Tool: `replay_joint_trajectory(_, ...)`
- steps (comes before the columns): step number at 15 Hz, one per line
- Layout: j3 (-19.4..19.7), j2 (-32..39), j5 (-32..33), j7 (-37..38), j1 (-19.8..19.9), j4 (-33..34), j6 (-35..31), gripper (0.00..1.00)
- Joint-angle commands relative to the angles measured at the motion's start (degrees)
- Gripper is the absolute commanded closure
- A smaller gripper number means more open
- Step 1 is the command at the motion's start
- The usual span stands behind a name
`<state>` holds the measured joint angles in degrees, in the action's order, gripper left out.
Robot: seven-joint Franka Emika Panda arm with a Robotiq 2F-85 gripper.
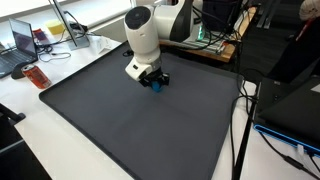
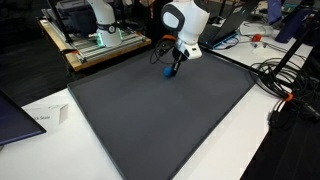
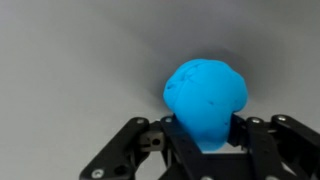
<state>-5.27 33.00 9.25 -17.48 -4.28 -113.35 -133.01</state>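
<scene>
Wrist view: the blue lump [image 3: 205,95] fills the centre of the frame. It is rounded and slightly uneven, and broader at its far end than where it enters the grip.
Fingers: the 2 black fingers [image 3: 178,140] of the gripper [image 3: 207,128] come in from the bottom edge and stand against the 2 flanks of the blue lump, 1 on each side. No gap shows on either side, so they read as clasping it.
Bearing from fingers: the blue lump lies directly between them, centred, and its bulk reaches beyond the fingertips, away from the wrist.
Long axis: none is marked, as the blue lump is near-round. The grip line crosses its narrower base.
Position: in both exterior views the blue lump [image 1: 156,86] [image 2: 167,71] shows under the gripper [image 1: 152,80] [image 2: 172,65] against the dark mat [image 1: 150,135] [image 2: 170,125], near the mat edge closest to the arm's base. Whether it rests on the mat or hangs just clear cannot be told.
Arm: the 1 white arm [image 1: 145,35] [image 2: 185,20] bends steeply down over the blue lump.
Surroundings: the dark mat covers most of the white counter [image 1: 25,125] [image 2: 255,140]. A laptop [image 1: 20,45] and a red item [image 1: 36,76] lie off 1 mat corner, well apart from the gripper. Cables [image 2: 285,75] run along the counter in an exterior view.
</scene>
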Motion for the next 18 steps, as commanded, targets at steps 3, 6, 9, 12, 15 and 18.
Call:
replay_joint_trajectory(3,0.3,-3.3,-0.7,1.7,0.7,-1.2,9.0,1.00)
replay_joint_trajectory(6,0.4,-9.1,-1.7,5.1,0.9,-4.6,9.4,1.00)
replay_joint_trajectory(9,0.5,-15.9,-3.1,8.8,0.8,-7.4,9.2,1.00)
replay_joint_trajectory(12,0.5,-22.7,-4.4,12.4,0.6,-9.5,10.7,1.00)
replay_joint_trajectory(15,0.8,-28.7,-6.4,16.5,0.6,-9.8,14.6,1.00)
replay_joint_trajectory(18,1.0,-33.8,-7.6,20.4,0.6,-9.0,18.3,1.00)
